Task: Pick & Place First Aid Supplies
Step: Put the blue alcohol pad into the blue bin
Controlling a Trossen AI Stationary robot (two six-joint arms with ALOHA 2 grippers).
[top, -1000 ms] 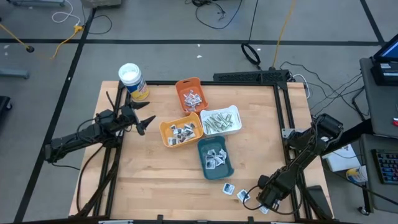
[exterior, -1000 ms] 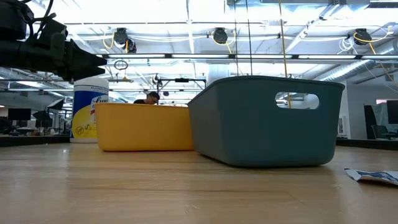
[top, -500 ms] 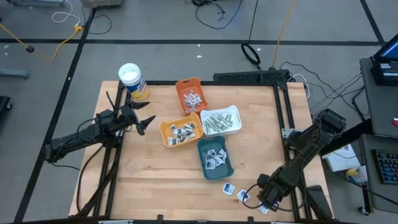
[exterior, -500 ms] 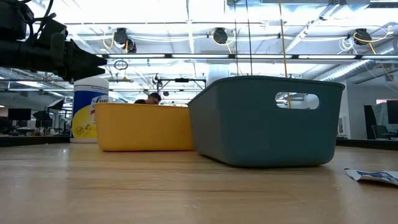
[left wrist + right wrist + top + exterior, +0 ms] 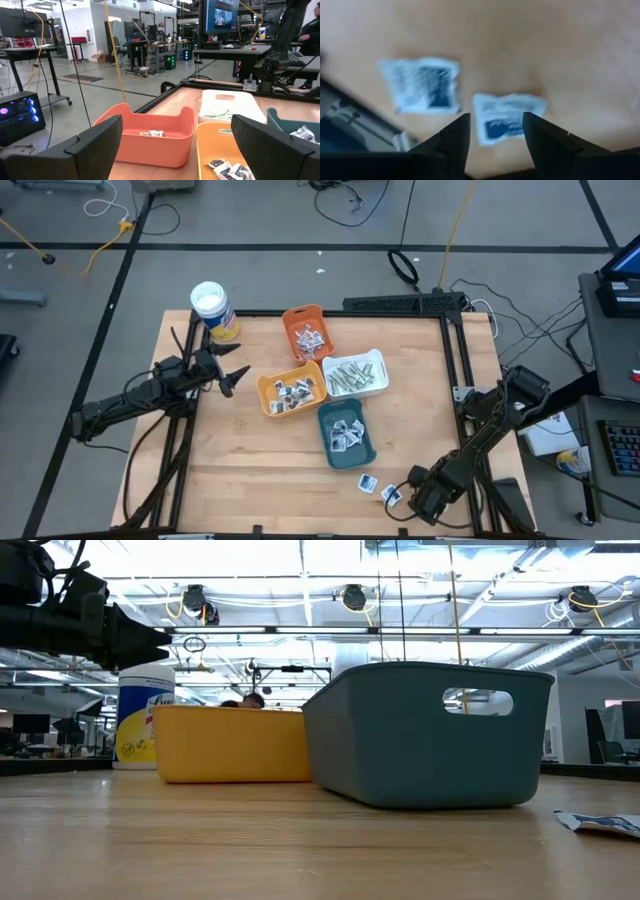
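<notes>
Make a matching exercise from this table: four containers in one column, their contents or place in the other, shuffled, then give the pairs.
Column one:
1. orange tray
2. white tray
3. teal tray
4. canister

Column two:
A. narrow pale strips
B. stands at the table's far left corner
C. sachets, farthest tray from the right gripper
D. sachets, nearest tray to the loose sachets

Pairs: 1-C, 2-A, 3-D, 4-B
</notes>
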